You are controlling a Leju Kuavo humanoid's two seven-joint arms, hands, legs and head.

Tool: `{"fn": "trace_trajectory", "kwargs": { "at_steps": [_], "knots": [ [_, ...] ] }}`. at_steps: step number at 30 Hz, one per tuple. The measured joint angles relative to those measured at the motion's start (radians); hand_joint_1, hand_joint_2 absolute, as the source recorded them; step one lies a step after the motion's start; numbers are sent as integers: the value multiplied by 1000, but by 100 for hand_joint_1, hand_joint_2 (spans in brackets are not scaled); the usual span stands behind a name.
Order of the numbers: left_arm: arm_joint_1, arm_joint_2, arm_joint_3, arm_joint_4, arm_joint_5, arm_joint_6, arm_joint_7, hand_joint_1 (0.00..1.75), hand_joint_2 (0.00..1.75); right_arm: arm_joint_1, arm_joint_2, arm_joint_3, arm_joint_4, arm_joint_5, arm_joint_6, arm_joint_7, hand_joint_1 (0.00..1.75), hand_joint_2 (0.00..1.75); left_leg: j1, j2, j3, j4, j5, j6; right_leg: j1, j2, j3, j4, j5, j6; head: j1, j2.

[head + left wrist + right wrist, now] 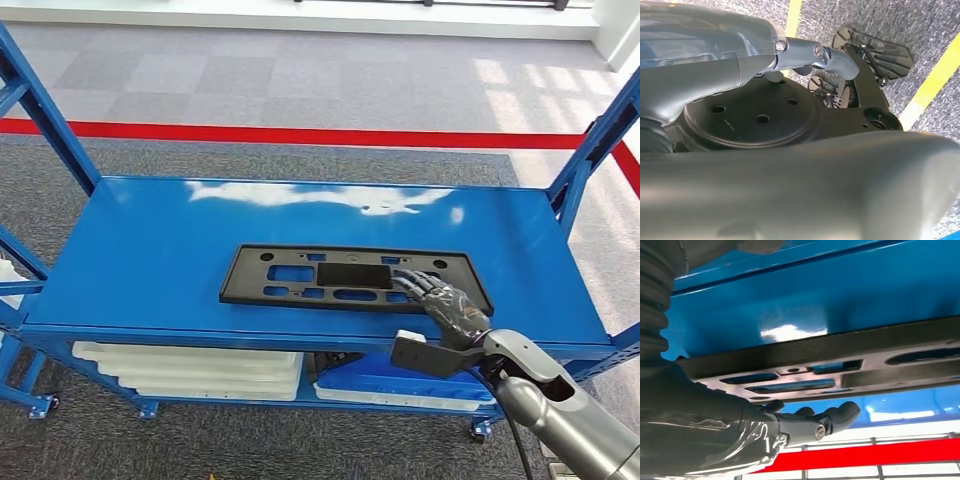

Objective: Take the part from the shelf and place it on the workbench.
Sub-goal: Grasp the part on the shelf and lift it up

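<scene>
The right hand (445,305), nearest the camera at five o'clock, lies with fingers spread flat on the right end of the part (332,278); it presses but grips nothing. The flat black part lies at the centre of the blue shelf (151,260), not yet lifted. Lifting, carrying and placing all remain. The left hand hangs by my side, open and empty.

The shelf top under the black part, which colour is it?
Glossy blue shelf top; the head view shows it best.
</scene>
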Motion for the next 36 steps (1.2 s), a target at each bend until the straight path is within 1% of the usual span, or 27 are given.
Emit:
{"fn": "trace_trajectory", "kwargs": {
  "at_steps": [5,8,14,20,23,27,31,36],
  "knots": [
    [0,0,0,0,-1,0,0,0,0,2,8,-4,32,20,-18,6,0,175,0,0,0,0,0,0,0,0,0,0,0,0,0,0],
    [0,0,0,0,-2,0,0,0,0,6,14,-16,47,55,-46,12,0,175,0,0,0,0,0,0,0,0,0,0,0,0,0,0],
    [0,0,0,0,-14,2,0,0,0,30,28,-71,90,137,-132,28,0,175,0,0,0,0,0,0,0,0,0,0,0,0,0,0],
    [-1,0,0,0,-16,2,-1,0,0,52,42,-139,119,151,-172,14,0,175,0,0,0,0,0,0,0,0,0,0,0,0,0,0],
    [-1,0,0,0,-16,2,-1,0,0,62,50,-171,121,139,-181,-9,0,175,0,0,0,0,0,0,0,0,0,0,0,0,0,0],
    [-1,0,0,0,-16,2,-2,0,0,72,58,-196,106,128,-185,-15,0,175,0,0,0,0,0,0,0,0,0,0,0,0,0,0],
    [-1,0,0,0,-17,3,-3,0,0,68,61,-208,83,126,-164,-14,0,175,0,0,0,0,0,0,0,0,0,0,0,0,0,0],
    [-1,0,0,0,-22,2,-3,0,0,52,64,-219,93,121,-146,-14,0,175,0,0,0,0,0,0,0,0,0,0,0,0,0,0]
  ]
}}
